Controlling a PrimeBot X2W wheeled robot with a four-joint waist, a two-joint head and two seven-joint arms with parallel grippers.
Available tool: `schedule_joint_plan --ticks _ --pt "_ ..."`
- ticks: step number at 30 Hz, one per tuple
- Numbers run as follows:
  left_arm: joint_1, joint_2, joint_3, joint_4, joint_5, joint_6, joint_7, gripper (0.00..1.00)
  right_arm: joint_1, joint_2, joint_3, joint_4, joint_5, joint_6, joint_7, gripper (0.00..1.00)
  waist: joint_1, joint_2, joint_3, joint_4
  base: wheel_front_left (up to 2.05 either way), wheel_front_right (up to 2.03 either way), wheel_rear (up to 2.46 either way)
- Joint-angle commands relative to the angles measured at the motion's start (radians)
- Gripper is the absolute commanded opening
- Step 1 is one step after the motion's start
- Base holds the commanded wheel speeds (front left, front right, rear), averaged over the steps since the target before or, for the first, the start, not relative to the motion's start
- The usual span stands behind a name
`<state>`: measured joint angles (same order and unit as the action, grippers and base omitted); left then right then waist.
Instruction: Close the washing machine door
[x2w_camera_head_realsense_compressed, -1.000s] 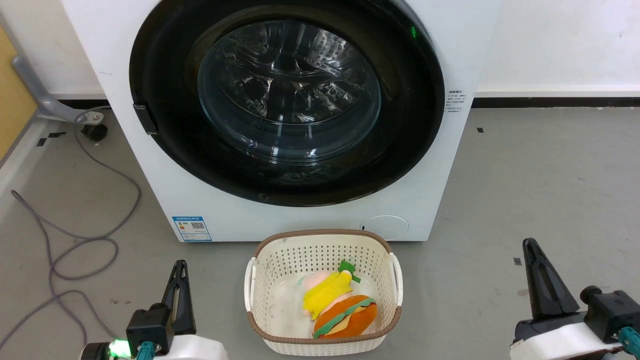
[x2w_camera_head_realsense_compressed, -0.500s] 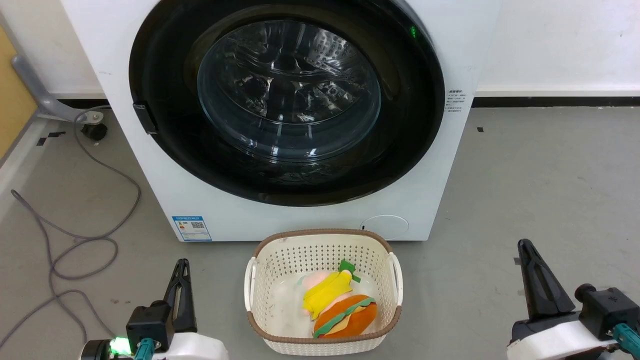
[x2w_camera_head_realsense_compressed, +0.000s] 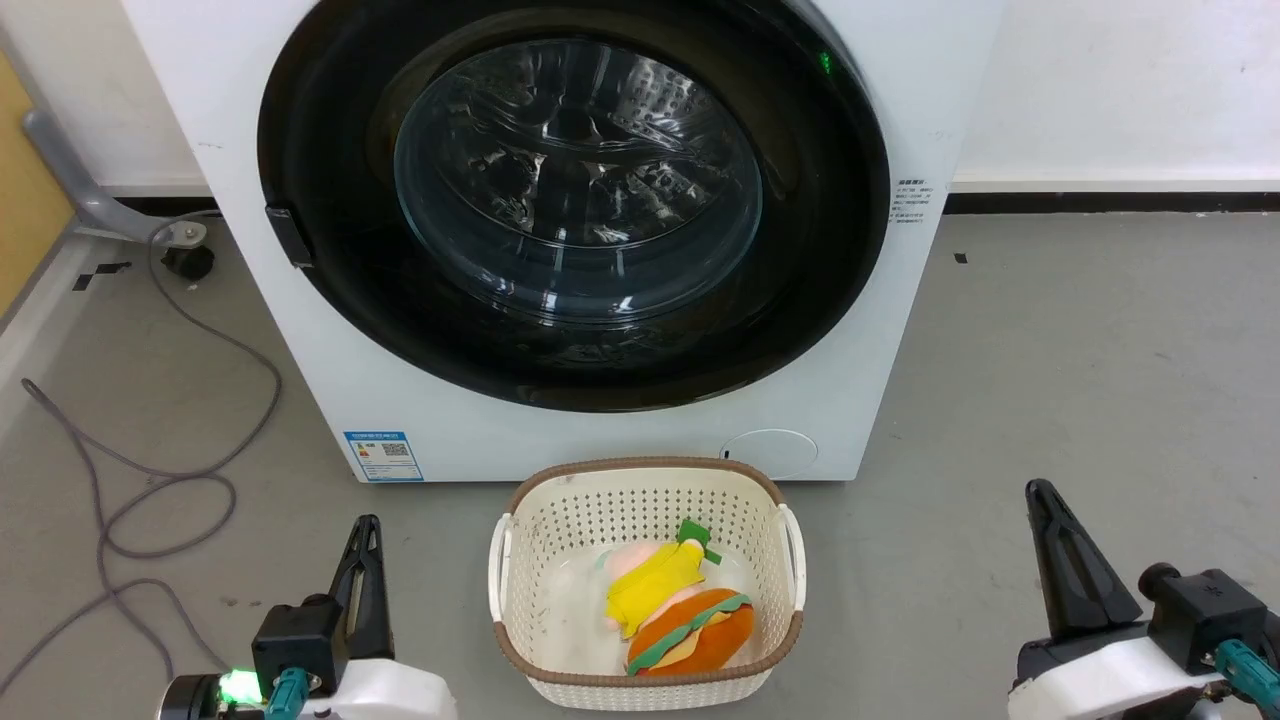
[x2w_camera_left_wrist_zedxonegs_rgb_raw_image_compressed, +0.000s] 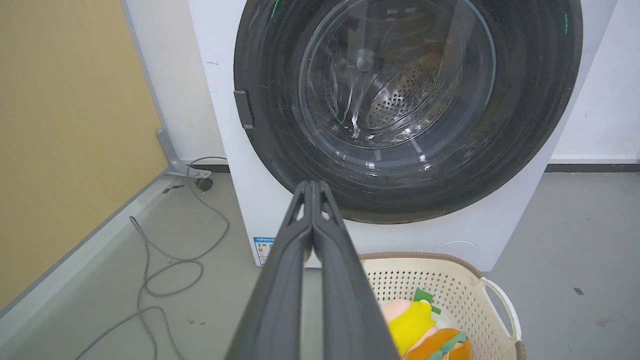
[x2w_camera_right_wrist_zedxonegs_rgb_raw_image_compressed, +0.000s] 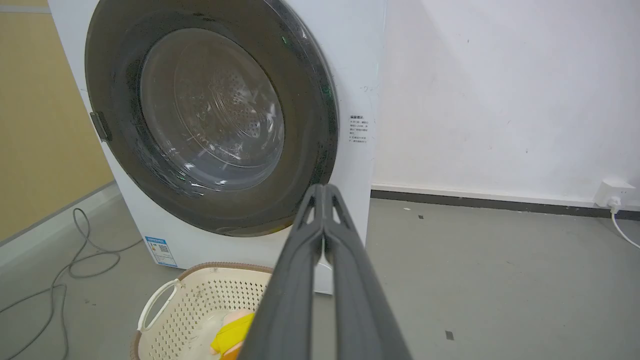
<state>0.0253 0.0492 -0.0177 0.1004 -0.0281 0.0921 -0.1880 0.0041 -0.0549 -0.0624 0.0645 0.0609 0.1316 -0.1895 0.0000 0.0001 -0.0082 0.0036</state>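
Currently: door (x2w_camera_head_realsense_compressed: 575, 210) looks shut, well ahead of left fingers (x2w_camera_left_wrist_zedxonegs_rgb_raw_image_compressed: 292, 260) and right fingers (x2w_camera_right_wrist_zedxonegs_rgb_raw_image_compressed: 302, 265).
Fingers: both pairs pressed together, empty.
Next: perhaps confirm it latched.

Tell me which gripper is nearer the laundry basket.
Left. The left gripper sits just beside the basket, on its left; the right gripper stands farther off, beyond its right side.

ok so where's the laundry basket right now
In the head view the laundry basket sits on the floor at bottom centre, just in front of the washing machine, between the left gripper and the right gripper.
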Motion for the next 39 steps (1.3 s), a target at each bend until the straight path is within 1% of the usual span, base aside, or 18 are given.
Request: schedule_joint_plan --ticks 1,39 --pt "-0.006 0.001 0.002 -0.006 0.007 -0.005 0.005 0.00 -0.001 0.001 0.002 -0.007 -0.010 0.000 0.005 0.00 0.0000 -0.0001 0.000 0.000 0.00 0.00 0.00" --pt "-0.014 0.001 0.009 -0.046 0.016 -0.042 0.082 0.00 -0.002 0.003 0.028 -0.031 -0.032 -0.001 0.083 0.00 0.0000 -0.0001 0.004 -0.002 0.00 0.00 0.00"
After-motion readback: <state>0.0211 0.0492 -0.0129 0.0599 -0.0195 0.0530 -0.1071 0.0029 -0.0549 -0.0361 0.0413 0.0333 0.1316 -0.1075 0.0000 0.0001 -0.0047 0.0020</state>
